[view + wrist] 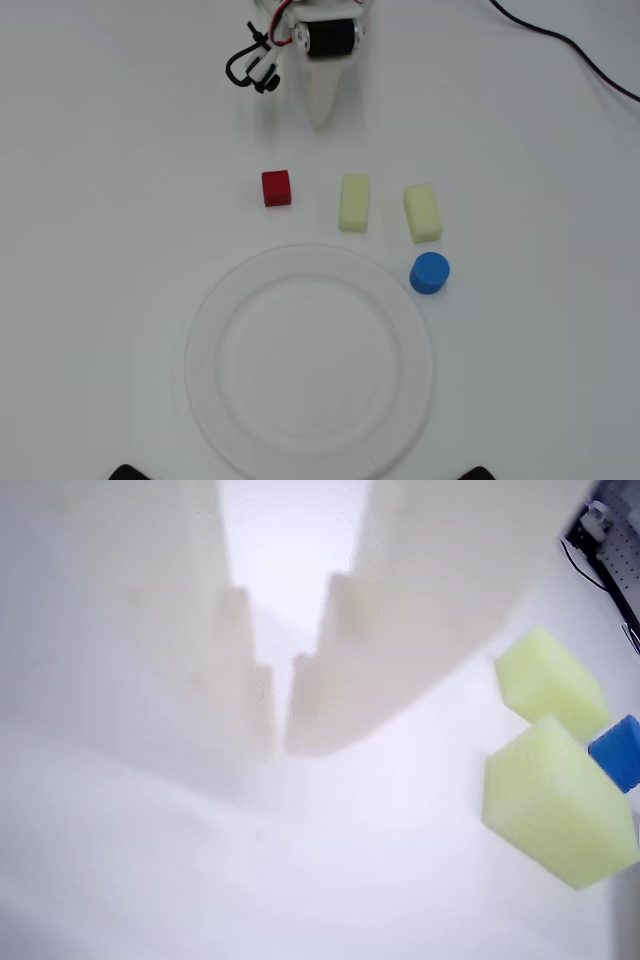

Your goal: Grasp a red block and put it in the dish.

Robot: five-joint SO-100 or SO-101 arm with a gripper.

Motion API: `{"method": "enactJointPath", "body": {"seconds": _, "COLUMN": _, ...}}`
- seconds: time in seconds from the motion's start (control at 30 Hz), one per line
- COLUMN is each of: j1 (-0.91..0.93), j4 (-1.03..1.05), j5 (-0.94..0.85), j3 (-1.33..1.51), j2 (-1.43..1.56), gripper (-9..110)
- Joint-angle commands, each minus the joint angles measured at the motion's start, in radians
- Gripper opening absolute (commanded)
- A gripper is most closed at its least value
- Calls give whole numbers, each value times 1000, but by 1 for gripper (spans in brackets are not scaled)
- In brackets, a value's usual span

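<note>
Red block point(276, 187) — overhead view only, end effector point(280, 742) closed

Plain white tabletop point(100, 150), evenly lit; black cable point(570, 45) crossing corner.

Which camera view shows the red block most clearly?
The overhead view: the red block lies fully visible on the table, above the dish and left of two yellow blocks. The wrist view does not show it at all.
</note>
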Motion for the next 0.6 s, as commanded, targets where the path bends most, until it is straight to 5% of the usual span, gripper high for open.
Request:
{"method": "enactJointPath", "body": {"seconds": 0.0, "j1": -71, "j4": -18, "j5": -48, "j3": 127, "j2": 219, "gripper": 0}}
{"method": "enactJointPath", "body": {"seconds": 0.03, "j1": 34, "j4": 0, "j5": -69, "j3": -236, "j2": -193, "gripper": 0}}
{"method": "enactJointPath", "body": {"seconds": 0.1, "j1": 55, "j4": -32, "j5": -77, "j3": -322, "j2": -360, "gripper": 0}}
{"method": "enactJointPath", "body": {"seconds": 0.57, "j1": 98, "j4": -57, "j5": -115, "j3": -833, "j2": -1060, "gripper": 4}}
